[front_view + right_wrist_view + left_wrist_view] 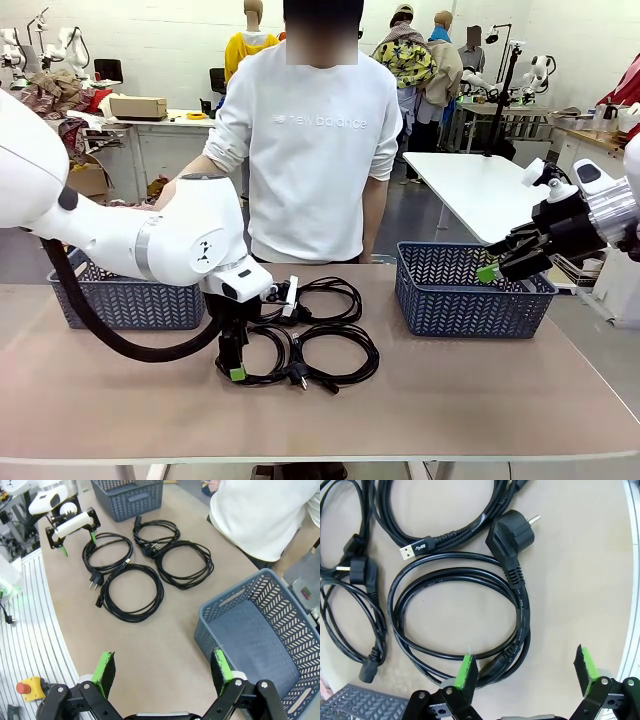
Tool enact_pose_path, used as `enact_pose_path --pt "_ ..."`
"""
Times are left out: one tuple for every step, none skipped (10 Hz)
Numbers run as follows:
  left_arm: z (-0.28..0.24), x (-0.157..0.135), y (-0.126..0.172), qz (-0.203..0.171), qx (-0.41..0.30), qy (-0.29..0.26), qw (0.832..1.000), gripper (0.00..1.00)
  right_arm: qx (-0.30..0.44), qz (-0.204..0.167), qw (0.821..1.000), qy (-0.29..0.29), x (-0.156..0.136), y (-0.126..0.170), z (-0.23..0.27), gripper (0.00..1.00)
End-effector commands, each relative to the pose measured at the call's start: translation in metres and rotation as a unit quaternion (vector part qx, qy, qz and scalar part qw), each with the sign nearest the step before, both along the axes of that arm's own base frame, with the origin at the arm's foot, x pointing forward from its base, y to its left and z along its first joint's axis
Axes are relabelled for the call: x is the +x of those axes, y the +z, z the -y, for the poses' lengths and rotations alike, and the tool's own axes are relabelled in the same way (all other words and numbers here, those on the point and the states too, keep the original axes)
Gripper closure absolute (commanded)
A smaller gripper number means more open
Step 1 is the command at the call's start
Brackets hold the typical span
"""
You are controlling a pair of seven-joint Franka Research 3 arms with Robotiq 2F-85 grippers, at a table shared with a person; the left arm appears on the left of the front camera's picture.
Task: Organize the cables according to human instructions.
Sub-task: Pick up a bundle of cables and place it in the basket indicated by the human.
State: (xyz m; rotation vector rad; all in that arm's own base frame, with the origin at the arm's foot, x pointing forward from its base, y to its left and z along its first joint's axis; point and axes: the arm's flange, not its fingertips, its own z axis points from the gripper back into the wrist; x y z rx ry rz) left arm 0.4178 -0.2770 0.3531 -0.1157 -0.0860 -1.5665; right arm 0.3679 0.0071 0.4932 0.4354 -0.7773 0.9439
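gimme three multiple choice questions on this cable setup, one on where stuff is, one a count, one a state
1. Where do the cables lie?
A) on the floor
B) on the table, between the left basket and the right basket
C) in the person's hands

2. How many coiled cables are there?
A) two
B) six
C) four

3. The left arm's jaws are:
A) open, low over one coil
B) shut on a plug
C) shut on a basket rim

Answers:
1. B, every coil rests on the tabletop between the baskets.
2. C, the right wrist view shows four separate coils.
3. A, the green pads stand wide apart over a coil.
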Motion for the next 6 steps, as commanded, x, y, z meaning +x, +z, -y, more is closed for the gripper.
enact_pose_path --pt "0.002 0.009 -0.010 0.011 0.009 -0.004 1.000 0.00 0.007 0.011 1.000 0.010 0.003 0.000 0.001 0.00" --pt "0.005 0.011 -0.015 0.012 0.013 -0.008 1.000 0.00 0.007 0.011 1.000 0.010 0.003 0.000 0.001 0.00" --pt "0.008 0.013 -0.019 0.010 0.013 -0.012 1.000 0.00 0.007 0.011 1.000 0.010 0.003 0.000 0.001 0.00" --pt "0.011 0.013 -0.023 0.007 0.013 -0.015 1.000 0.00 0.007 0.011 1.000 0.010 0.003 0.000 0.001 0.00" --pt "0.014 0.013 -0.025 0.003 0.014 -0.017 1.000 0.00 0.007 0.011 1.000 0.010 0.003 0.000 0.001 0.00" --pt "0.016 0.012 -0.029 0.001 0.018 -0.016 1.000 0.00 0.007 0.011 1.000 0.010 0.003 0.000 0.001 0.00"
